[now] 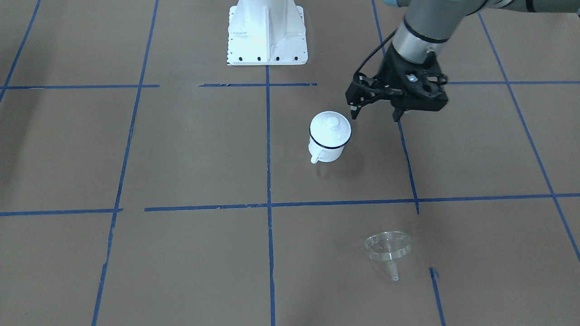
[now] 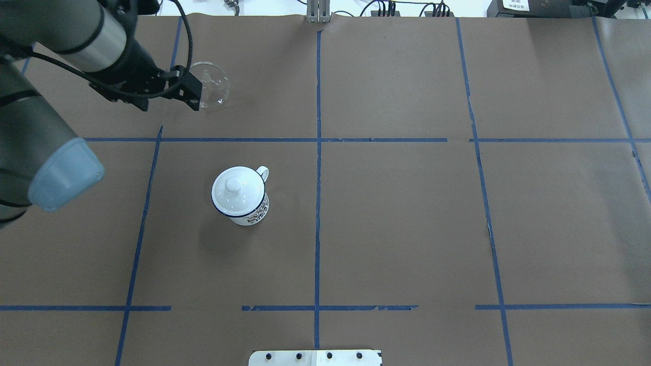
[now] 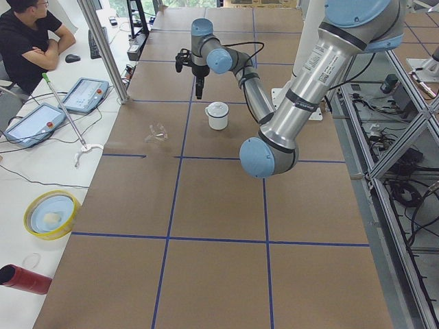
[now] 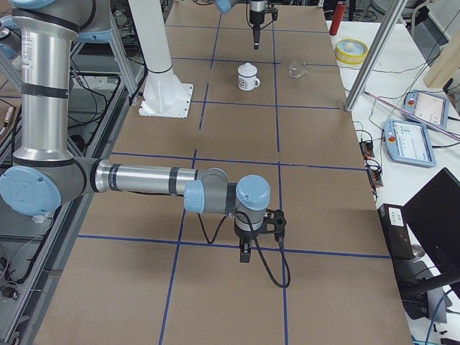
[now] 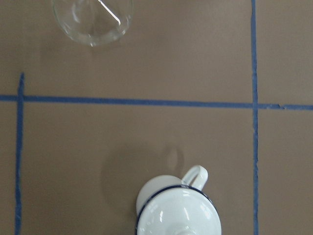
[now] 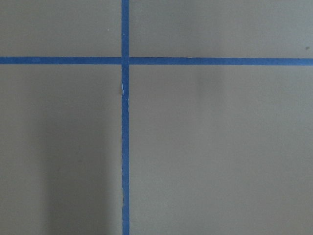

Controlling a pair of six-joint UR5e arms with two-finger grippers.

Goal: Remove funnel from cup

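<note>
Funnel (image 1: 388, 246) is out of the cup (image 1: 330, 142) & lies tipped on the table (image 1: 181, 149). Its wide cone is up and its spout rests on the paper, pointing away from the cup. It's well apart from the cup, on the side facing away from the robot base (image 1: 267, 31) & a bit toward the robot's left. One strip of blue tape (image 1: 344, 203) runs btwn the two.

Cup stands upright w/ a white domed lid (image 1: 331, 127) seated on it, knob on top. Dark rim shows just under the lid. Handle (image 1: 316, 157) points away from the base.

Left end effector (image 1: 375, 116) hangs raised above the table on the robot's-left side of the cup. Fingers are spread apart w/ nothing btwn them, touching neither cup nor funnel. Left wrist view looks down on the cup at the bottom edge & the funnel at the top.

Right end effector (image 4: 244, 253) hangs raised over the table, well apart from the cup, toward the robot's right end, near a tape crossing. It shows only in the right side view, so can't tell if the fingers are apart or together. Its wrist view shows just paper & tape.
</note>
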